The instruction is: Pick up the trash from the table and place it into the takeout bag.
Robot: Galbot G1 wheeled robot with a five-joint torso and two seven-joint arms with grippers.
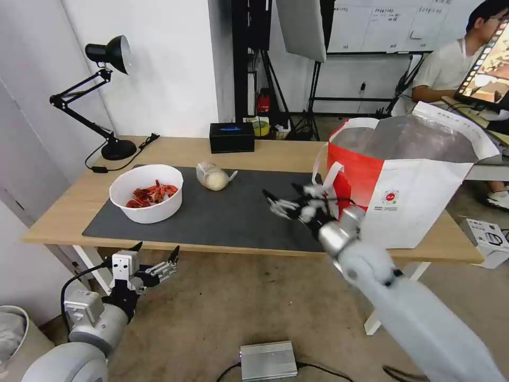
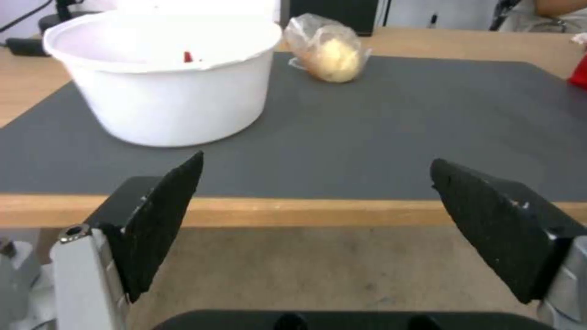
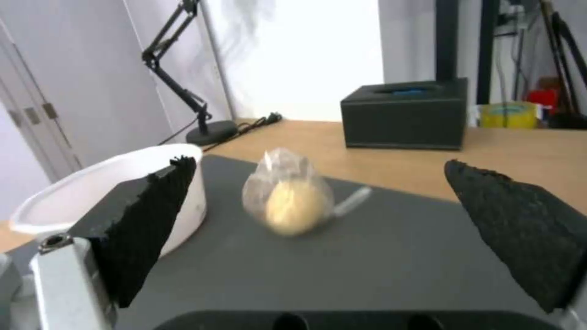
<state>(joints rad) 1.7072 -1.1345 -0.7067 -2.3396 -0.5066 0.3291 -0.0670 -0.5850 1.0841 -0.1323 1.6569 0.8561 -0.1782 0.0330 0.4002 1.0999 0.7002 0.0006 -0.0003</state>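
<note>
On the dark mat of the table (image 1: 63,223) stand a white round bowl (image 1: 147,193) of red scraps and, behind it to the right, a knotted clear bag (image 1: 213,176) with a pale lump. The takeout bag (image 1: 408,175) stands open at the table's right end, its foil lining showing. My right gripper (image 1: 283,200) hovers open over the mat just left of the takeout bag, empty, facing the knotted bag (image 3: 291,199) and the bowl (image 3: 98,192). My left gripper (image 1: 157,253) hangs open above table height, in front of the table's front edge, in front of the bowl (image 2: 160,78).
A black tissue box (image 1: 231,137) sits at the table's back edge. A black desk lamp (image 1: 103,90) with its cable stands at the back left. A grey box (image 1: 268,361) lies on the floor in front. A person sits behind the takeout bag.
</note>
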